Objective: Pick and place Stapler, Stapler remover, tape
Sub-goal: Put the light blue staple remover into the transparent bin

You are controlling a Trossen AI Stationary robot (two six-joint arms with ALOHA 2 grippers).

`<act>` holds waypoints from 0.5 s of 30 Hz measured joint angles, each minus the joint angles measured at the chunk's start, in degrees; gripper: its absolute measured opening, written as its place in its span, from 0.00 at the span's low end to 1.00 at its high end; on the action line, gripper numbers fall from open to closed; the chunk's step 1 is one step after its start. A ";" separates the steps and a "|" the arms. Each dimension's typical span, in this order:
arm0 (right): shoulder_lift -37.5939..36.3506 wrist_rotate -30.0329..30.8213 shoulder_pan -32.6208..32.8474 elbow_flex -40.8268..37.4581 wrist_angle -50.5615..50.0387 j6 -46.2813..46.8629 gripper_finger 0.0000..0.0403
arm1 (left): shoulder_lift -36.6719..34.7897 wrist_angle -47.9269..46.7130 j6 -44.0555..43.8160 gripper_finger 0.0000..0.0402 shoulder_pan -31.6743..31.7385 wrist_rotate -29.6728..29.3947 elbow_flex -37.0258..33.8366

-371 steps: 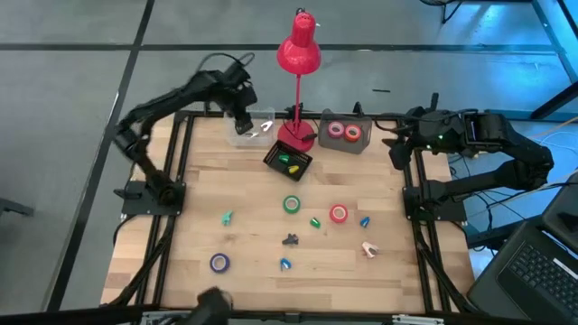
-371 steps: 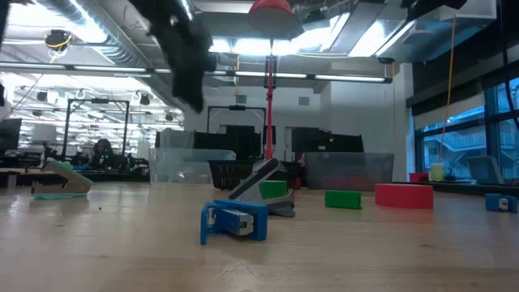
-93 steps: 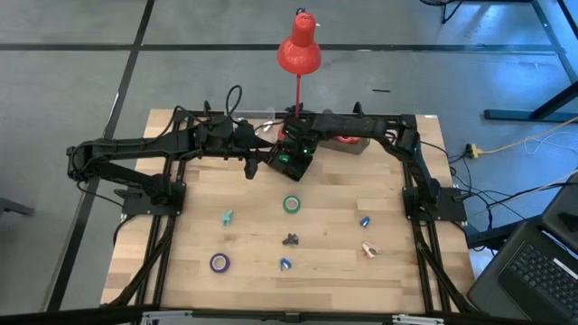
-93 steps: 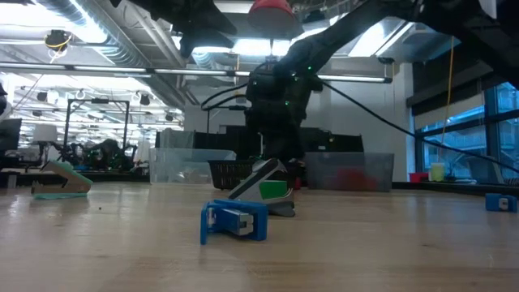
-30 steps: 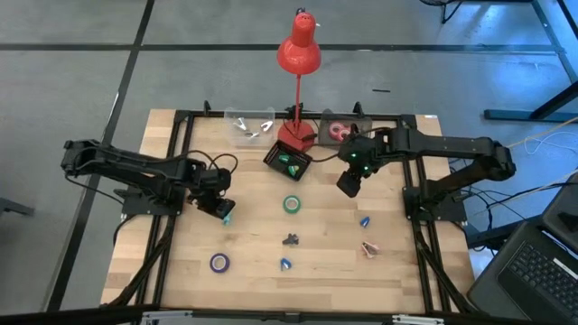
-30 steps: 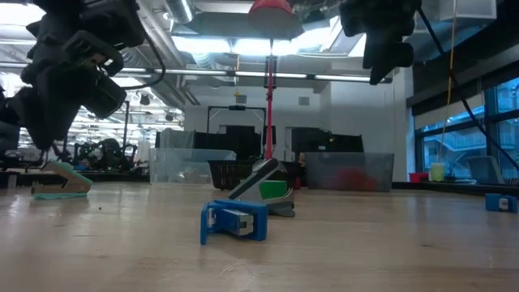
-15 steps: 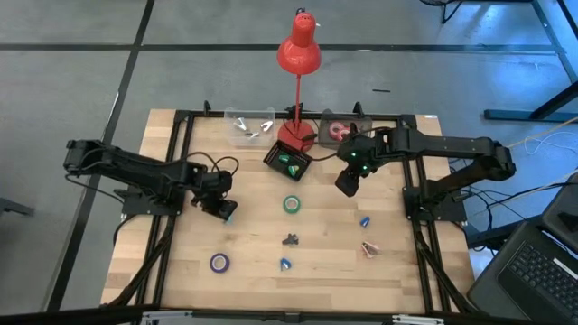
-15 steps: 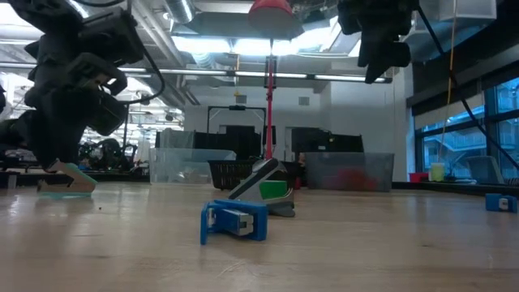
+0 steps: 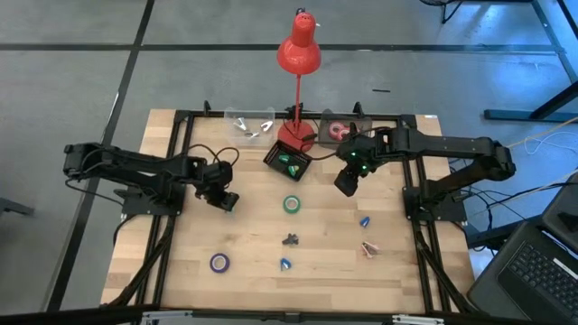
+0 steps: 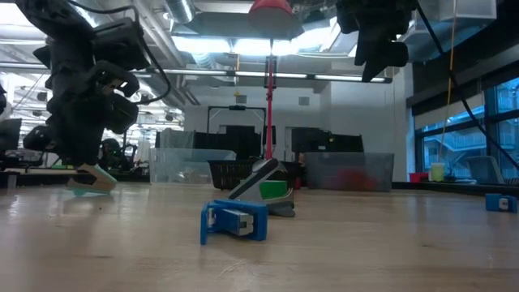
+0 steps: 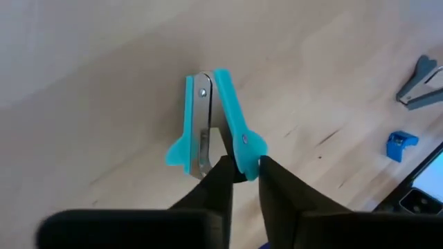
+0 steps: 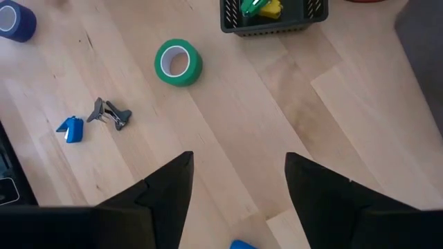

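Staple remover (image 11: 220, 124), teal plastic wings with steel jaws, pinched at one wing by left pincer (image 11: 242, 173), just above pale wood-plank surface (image 9: 253, 244), left side. Green tape ring (image 9: 292, 204) flat mid-surface. Right pincer (image 12: 239, 187) spread wide, empty, hovering beyond it, near black mesh basket (image 9: 287, 161).

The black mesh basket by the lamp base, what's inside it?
Inside the black mesh basket, the right wrist view shows a green piece and a yellow piece lying together. Only part of the basket is in that view, so anything deeper inside cannot be seen.
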 joint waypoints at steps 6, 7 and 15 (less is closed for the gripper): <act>0.00 0.00 0.00 0.00 0.00 -0.02 0.57 | 0.02 2.70 0.53 0.08 0.86 0.40 -0.04; 0.00 0.00 0.00 0.00 0.00 -0.02 0.57 | 0.02 3.64 0.52 0.08 0.86 0.79 -0.04; 0.00 0.00 -0.02 0.00 -0.02 -0.04 0.57 | -0.55 5.64 4.29 0.08 4.55 1.78 5.37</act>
